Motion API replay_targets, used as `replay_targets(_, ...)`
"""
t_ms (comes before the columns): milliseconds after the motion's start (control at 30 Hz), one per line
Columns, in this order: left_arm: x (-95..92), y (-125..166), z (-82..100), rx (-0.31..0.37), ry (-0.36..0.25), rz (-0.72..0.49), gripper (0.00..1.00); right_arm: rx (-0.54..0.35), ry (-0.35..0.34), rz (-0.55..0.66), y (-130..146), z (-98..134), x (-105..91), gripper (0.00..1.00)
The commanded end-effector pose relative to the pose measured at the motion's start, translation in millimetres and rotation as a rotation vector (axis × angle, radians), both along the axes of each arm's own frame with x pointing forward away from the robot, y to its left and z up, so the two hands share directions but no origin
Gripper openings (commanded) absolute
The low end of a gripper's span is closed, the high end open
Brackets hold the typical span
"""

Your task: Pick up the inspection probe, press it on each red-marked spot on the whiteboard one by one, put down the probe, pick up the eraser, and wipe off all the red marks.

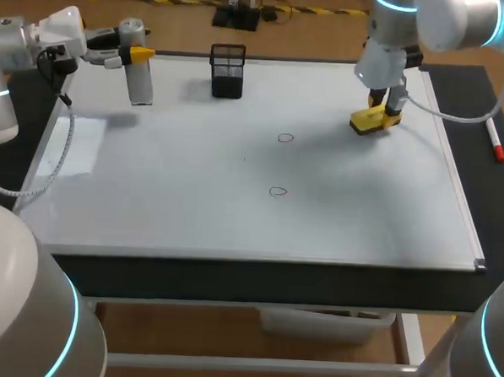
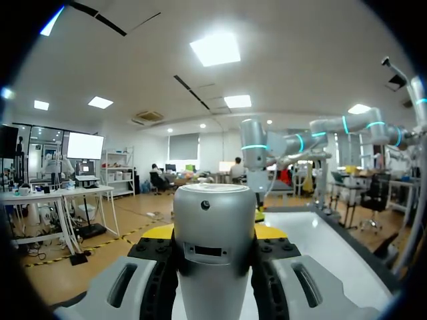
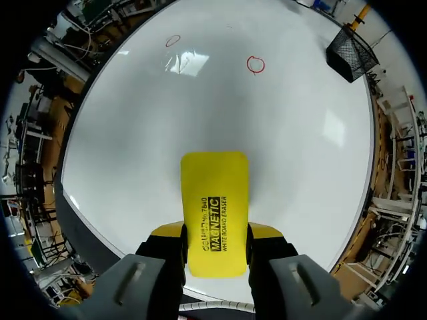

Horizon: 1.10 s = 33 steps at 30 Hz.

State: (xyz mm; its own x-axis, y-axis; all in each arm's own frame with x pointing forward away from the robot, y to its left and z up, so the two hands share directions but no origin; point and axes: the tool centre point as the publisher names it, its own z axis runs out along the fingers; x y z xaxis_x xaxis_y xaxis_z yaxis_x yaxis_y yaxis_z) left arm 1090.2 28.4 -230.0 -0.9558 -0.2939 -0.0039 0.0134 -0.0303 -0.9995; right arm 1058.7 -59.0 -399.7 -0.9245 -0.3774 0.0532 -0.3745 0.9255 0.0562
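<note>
The silver cylindrical probe [image 1: 139, 80] stands upright over the whiteboard's [image 1: 192, 202] far left corner, with my left gripper [image 1: 137, 55] shut on its upper part. In the left wrist view the probe [image 2: 213, 247] fills the gap between the fingers of the gripper [image 2: 215, 235]. My right gripper [image 1: 383, 109] is shut on the yellow eraser [image 1: 374, 120] at the board's far right, close to the surface. From the right wrist the eraser [image 3: 215, 210] juts out ahead of the gripper [image 3: 215, 245]. Two small red rings [image 1: 286, 138] [image 1: 276, 191] mark the board's middle; they also show as rings [image 3: 255, 64] [image 3: 173, 41] ahead of the eraser.
A black mesh basket [image 1: 228, 69] stands at the whiteboard's far edge, between the two arms, and shows in the right wrist view as the basket [image 3: 351, 43]. A red marker [image 1: 495, 140] lies on the dark table to the right of the board.
</note>
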Motion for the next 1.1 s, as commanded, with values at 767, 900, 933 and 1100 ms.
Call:
replay_targets(767,-0.7,0,1.1,0.001,-0.001,0.003,0.00,-0.016,0.000,-0.023,-8,4,-1.4,0.00)
replay_targets(900,-0.7,0,1.1,0.001,-0.001,0.003,0.00,-0.016,0.000,-0.023,-8,4,-1.4,0.00)
replay_targets(933,-0.7,0,1.1,0.001,-0.001,0.003,0.00,-0.016,0.000,-0.023,-8,4,-1.4,0.00)
replay_targets(1100,-6.1,-19,-4.5,0.008,0.013,-0.059,0.00,-0.016,0.000,-0.023,-8,4,-1.4,0.00)
